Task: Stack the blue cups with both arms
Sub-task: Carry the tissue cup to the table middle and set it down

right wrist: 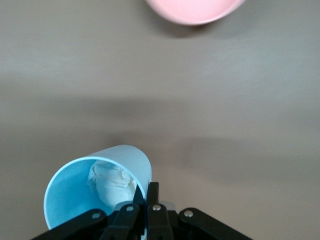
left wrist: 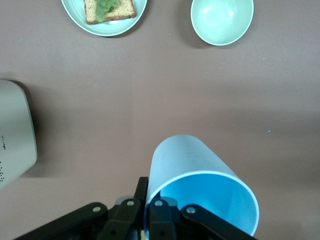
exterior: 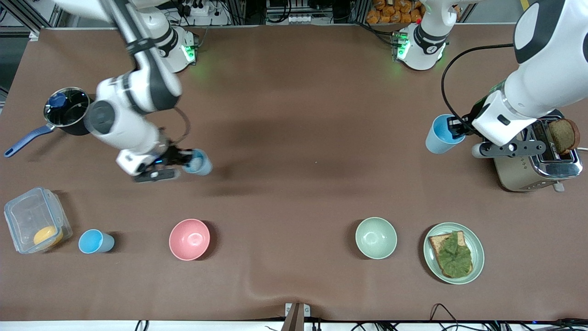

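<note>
Left claw (exterior: 459, 130) clamped on rim of cup (exterior: 440, 134), held above worktop (exterior: 294, 138) beside toaster (exterior: 537, 161). Right claw (exterior: 183, 158) clamped on rim of paler cup (exterior: 198, 162) with white patch inside, over worktop near pot (exterior: 69, 110). Third cup (exterior: 95, 242) stands unheld between container (exterior: 34, 220) and pink bowl (exterior: 189, 239). Judgement: bring both held cups to mid-worktop, keep one upright, align mouths, lower other straight in; avoid tilt, rim clash.

Both arms (exterior: 138, 92) have glossy white shells with dark grey joint rings. Black cables (exterior: 452, 69) loop along them. The black grippers (left wrist: 150, 220) show silver screws, and green lights glow at the bases (exterior: 189, 53).
</note>
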